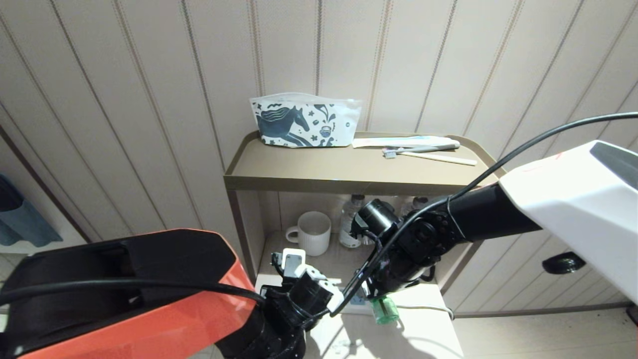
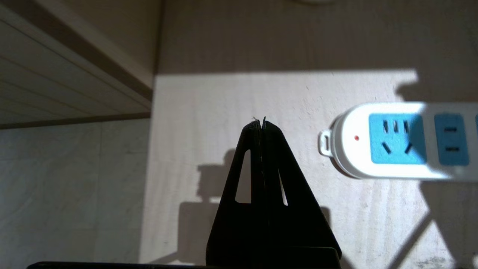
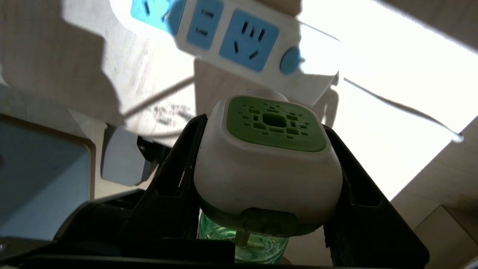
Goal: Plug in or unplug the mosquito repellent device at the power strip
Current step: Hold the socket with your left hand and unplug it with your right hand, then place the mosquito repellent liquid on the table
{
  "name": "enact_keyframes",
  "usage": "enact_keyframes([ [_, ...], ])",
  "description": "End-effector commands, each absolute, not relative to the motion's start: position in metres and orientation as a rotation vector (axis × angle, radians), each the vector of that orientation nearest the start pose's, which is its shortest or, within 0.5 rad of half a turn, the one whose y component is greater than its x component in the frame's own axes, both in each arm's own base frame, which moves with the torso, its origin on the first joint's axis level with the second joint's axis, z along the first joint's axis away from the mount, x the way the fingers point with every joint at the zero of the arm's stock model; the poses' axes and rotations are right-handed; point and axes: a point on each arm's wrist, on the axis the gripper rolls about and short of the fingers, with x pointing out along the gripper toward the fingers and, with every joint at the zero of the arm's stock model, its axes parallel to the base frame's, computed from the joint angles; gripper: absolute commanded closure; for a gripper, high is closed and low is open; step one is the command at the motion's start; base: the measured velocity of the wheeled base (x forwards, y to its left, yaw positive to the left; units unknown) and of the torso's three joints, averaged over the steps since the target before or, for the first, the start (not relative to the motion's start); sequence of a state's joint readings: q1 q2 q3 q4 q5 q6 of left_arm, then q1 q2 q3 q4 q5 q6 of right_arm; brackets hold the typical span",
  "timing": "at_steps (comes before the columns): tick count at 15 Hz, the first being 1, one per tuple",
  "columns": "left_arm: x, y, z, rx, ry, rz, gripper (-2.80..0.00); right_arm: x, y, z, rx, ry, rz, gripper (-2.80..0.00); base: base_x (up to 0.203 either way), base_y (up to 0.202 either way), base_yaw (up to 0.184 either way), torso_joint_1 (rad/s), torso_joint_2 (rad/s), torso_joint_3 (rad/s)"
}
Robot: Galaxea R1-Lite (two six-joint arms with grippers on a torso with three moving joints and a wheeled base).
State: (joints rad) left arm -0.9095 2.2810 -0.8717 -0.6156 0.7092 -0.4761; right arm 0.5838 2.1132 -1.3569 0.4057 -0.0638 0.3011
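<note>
The place looks like a home, likely a bedroom or a corner beside a bathroom. Pale panelled walls point(image 1: 149, 99) with thin vertical grooves stand behind a small brown shelf unit point(image 1: 349, 177). On its top tray lie a printed toiletry pouch point(image 1: 304, 121) with a horse design and a toothbrush point(image 1: 418, 149). The lower shelf holds a white ribbed mug point(image 1: 313, 233) and clear water bottles point(image 1: 351, 219). A white power strip point(image 2: 403, 140) lies on the light wooden surface point(image 2: 242, 101) below.

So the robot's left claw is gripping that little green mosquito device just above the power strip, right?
Not quite: the right gripper holds the mosquito repellent device near the power strip, as the right wrist view shows. The left gripper is shut and empty.
</note>
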Motion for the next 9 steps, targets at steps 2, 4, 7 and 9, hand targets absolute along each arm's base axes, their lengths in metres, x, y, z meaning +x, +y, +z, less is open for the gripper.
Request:
enact_keyframes([
  [2,0.224,-0.222,0.028,0.080,0.536,0.014,0.00,0.295,0.193,0.119,-0.098,1.136,0.290,0.00,0.000,0.000,0.000,0.000,0.00,0.000],
  [4,0.215,-0.182,0.031,0.083,0.536,0.075,0.00,0.284,0.186,0.127,-0.097,1.129,0.294,0.00,0.000,0.000,0.000,0.000,0.00,0.000],
  [7,0.199,-0.123,0.046,0.066,0.474,0.169,0.00,0.269,0.179,0.135,-0.097,1.122,0.301,0.00,0.000,0.000,0.000,0.000,0.00,0.000],
  [9,0.184,-0.099,0.054,0.067,0.427,0.197,0.00,0.261,0.174,0.139,-0.097,1.119,0.302,0.00,0.000,0.000,0.000,0.000,0.00,0.000],
])
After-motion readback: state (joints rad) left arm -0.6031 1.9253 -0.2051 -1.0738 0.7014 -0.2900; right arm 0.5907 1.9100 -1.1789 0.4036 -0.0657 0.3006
